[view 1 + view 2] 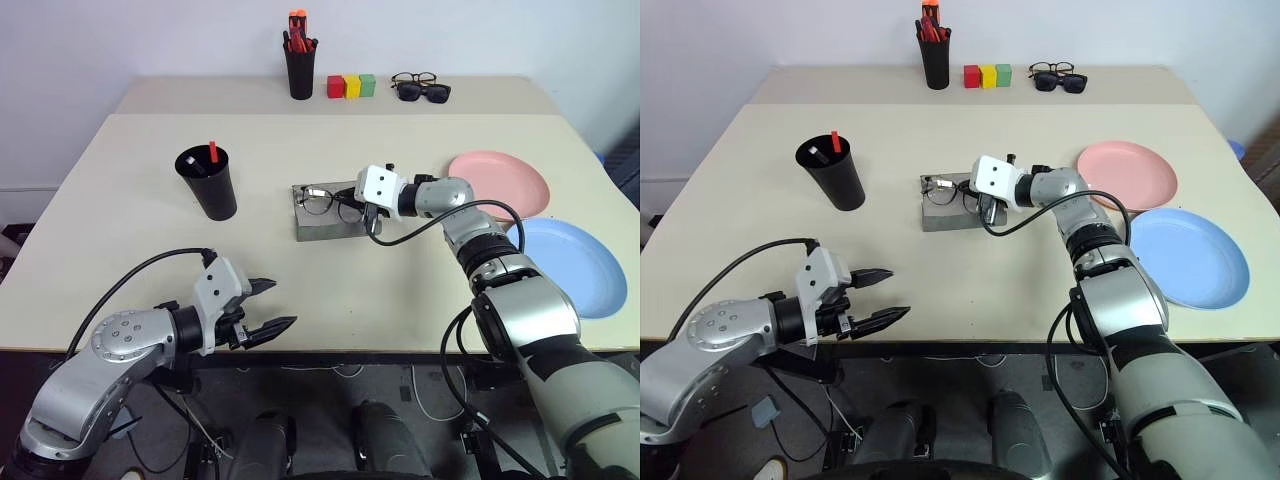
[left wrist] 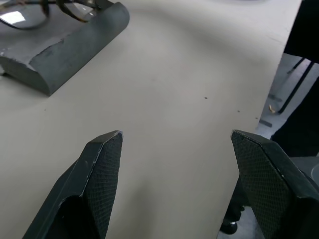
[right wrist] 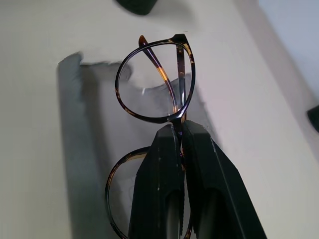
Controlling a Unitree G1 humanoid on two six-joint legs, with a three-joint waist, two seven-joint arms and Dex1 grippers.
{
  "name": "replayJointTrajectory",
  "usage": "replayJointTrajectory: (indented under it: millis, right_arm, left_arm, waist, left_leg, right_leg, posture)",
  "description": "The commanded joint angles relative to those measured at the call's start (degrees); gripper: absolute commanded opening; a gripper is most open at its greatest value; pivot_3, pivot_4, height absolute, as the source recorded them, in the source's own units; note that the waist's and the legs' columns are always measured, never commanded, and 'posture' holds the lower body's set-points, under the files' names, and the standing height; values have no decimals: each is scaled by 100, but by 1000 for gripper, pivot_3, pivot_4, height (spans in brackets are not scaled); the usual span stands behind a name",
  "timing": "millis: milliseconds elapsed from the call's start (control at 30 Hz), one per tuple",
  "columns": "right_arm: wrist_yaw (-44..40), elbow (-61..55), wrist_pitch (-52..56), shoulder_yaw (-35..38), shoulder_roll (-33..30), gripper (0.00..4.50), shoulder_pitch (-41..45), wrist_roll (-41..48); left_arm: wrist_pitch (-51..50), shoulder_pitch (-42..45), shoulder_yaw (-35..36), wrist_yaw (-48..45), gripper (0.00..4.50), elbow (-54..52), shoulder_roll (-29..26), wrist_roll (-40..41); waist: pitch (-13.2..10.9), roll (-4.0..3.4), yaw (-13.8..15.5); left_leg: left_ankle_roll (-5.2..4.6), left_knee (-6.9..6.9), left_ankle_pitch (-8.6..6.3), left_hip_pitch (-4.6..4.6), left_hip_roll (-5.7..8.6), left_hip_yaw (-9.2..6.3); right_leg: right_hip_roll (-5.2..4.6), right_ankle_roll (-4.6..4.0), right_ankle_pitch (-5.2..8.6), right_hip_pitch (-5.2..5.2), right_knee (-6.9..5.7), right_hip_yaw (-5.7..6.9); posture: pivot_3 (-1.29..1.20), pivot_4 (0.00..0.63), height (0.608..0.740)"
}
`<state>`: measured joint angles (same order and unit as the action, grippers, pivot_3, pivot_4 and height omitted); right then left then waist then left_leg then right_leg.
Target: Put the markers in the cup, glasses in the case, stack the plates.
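Jaws of the right gripper (image 3: 182, 130) pinch the glasses (image 3: 155, 84) over the case (image 1: 325, 222); left gripper (image 1: 272, 305) spread, no writing readable.

The desk (image 1: 130, 180) is pale cream. The case (image 1: 325, 226) is grey; the glasses (image 3: 157, 84) have a dark frame with amber tortoiseshell flecks. One plate (image 1: 505, 180) is pink, the other (image 1: 575, 265) light blue. The cup (image 1: 208, 182) is black, with a red-capped marker (image 1: 212, 152) inside. Three blocks (image 1: 351, 86) are red, yellow and green. The sunglasses (image 1: 424, 91) are black. The holder (image 1: 299, 70) is black, its pens (image 1: 298, 30) red and orange.
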<state>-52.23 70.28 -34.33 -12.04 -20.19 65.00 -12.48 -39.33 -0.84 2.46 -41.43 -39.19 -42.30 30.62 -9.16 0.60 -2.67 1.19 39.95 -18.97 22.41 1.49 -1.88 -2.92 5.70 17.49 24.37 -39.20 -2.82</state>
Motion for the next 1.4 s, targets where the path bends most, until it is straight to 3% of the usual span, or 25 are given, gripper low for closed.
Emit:
replayJointTrajectory:
  millis: [33,233,367,467,633,700,733,900,1000,1133,1400]
  right_arm:
    - [-208,-40,-75,13,-40,680,-42,23]
    - [-350,-233,-18,173,-139,3340,-135,196]
    - [-480,-778,856,938,-352,3340,148,1081]
    - [-607,-2259,2213,1537,-899,3340,-94,1813]
    - [-623,-5546,4643,2057,-1854,3422,-1874,2653]
    - [-460,-6712,5306,2419,-2237,3422,-3085,2792]
    - [-368,-7182,5565,2618,-2332,3422,-3627,2883]
    - [296,-8907,6563,3315,-2220,3422,-5383,3345]
    - [756,-9694,6930,3531,-1958,3422,-5986,3558]
    - [1347,-10426,7203,3597,-1579,3422,-6415,3763]
    - [1743,-10756,7173,3667,-1328,3422,-6995,3961]
  left_arm:
    - [69,69,172,23,3553,-202,-24,95]
    - [-140,812,586,395,3553,181,360,612]
    - [-518,1810,735,897,3553,686,734,928]
    - [-592,2832,384,1221,3553,1576,931,494]
    - [-67,4449,-554,1281,1211,3633,1376,-611]
    - [566,5487,-1031,1336,149,5241,1856,-1313]
    - [890,5962,-1174,1275,39,6003,2115,-1536]
    - [2515,7696,-1960,1527,39,9219,3052,-2946]
    - [2976,8279,-2332,1739,39,10469,3490,-3627]
    - [3229,8544,-2763,2129,39,11237,3771,-4432]
    - [3380,8635,-2961,2453,39,11585,3645,-5305]
  waist:
    - [0,0,-1]
    - [1,-1,6]
    - [-1,-1,18]
    - [-3,-3,67]
    - [4,5,230]
    - [3,11,314]
    - [3,12,334]
    - [-1,10,274]
    - [-5,17,218]
    - [-6,18,166]
    - [-12,29,257]
  left_leg:
    - [0,0,0,0,0,0]
    - [1,2,1,-3,0,-1]
    - [3,5,2,-4,0,-4]
    - [3,6,2,3,2,-5]
    - [1,-2,0,7,3,-19]
    - [-1,0,-1,15,4,-21]
    - [-3,7,-2,19,8,-19]
    - [-18,9,-8,27,31,16]
    - [-20,-1,-9,12,31,10]
    - [-21,-6,-10,1,29,1]
    - [-22,3,-10,6,42,-5]
  right_leg:
    - [0,0,0,0,0,0]
    - [1,0,0,-5,0,2]
    - [1,0,-1,-8,-2,4]
    - [0,0,-1,-4,-4,5]
    - [-1,0,-1,-6,6,23]
    - [-3,0,-1,-10,11,30]
    - [-1,0,-1,-7,12,34]
    - [-7,15,-6,16,9,9]
    - [2,17,-6,16,11,0]
    - [12,16,-6,16,2,-15]
    - [4,19,-7,17,-2,-14]
  posture:
    - [0,150,740]
    - [0,150,740]
    - [0,150,740]
    - [0,150,740]
    - [0,150,740]
    - [0,150,740]
    - [0,150,740]
    - [0,150,740]
    - [0,150,740]
    - [0,150,740]
    - [0,150,740]
